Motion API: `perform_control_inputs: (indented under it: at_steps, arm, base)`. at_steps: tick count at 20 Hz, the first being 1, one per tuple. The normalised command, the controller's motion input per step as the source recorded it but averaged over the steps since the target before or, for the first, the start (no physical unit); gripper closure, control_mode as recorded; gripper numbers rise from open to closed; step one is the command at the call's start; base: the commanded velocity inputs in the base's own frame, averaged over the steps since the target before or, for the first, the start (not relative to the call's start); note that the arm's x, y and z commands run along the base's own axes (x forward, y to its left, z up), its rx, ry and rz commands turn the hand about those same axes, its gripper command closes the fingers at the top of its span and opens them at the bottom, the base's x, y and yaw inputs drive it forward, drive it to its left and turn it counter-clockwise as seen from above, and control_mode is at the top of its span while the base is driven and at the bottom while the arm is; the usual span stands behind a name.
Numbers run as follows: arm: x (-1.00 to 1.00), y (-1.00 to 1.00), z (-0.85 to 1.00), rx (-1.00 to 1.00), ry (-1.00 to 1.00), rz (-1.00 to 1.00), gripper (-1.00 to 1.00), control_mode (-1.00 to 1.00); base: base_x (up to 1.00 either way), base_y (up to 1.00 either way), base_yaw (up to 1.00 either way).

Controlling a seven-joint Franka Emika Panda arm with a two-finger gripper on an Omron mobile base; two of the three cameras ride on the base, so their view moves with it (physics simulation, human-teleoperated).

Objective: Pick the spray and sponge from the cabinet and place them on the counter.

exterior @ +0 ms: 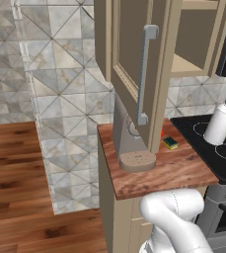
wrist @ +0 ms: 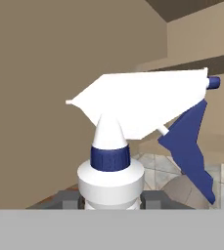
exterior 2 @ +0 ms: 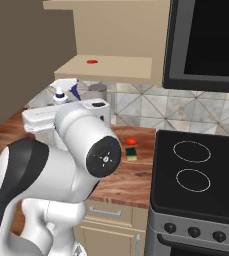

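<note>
The sponge [exterior 2: 131, 154] lies on the counter [exterior 2: 136, 182], so that item is placed, while the gripper [wrist: 111, 197] is clamped on the spray [wrist: 133, 117], carried clear of the open cabinet [exterior: 134, 59]; setting it down remains.

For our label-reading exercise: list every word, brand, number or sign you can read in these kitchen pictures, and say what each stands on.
None can be read.
The spray held in the claw: plain white and blue, no label.
The sponge, coffee machine and cabinet: no writing.
The stovetop bears only ring marks; its knobs are too small to tell.
</note>
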Motion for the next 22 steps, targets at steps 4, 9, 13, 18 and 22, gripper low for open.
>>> perform_control_inputs:
  at_steps: [4, 9, 13, 18, 22]
  arm:
    - [-0.18, 0.00, -0.33, -0.04, -0.01, 0.00, 1.00, -1.00]
    - [-0.17, 0.00, -0.34, -0.07, 0.00, 0.00, 1.00, -1.00]
    - [-0.13, 0.00, -0.32, -0.07, -0.01, 0.00, 1.00, -1.00]
    - [-0.02, -0.01, -0.28, -0.07, -0.03, 0.00, 1.00, -1.00]
    - [0.10, 0.00, -0.22, -0.02, -0.02, 0.00, 1.00, -1.00]
  base:
    - [0.00, 0.00, 0.00]
    - [0.00, 0.00, 0.00]
    - [0.00, 0.00, 0.00]
    - [0.00, 0.00, 0.00]
    - [0.00, 0.00, 0.00]
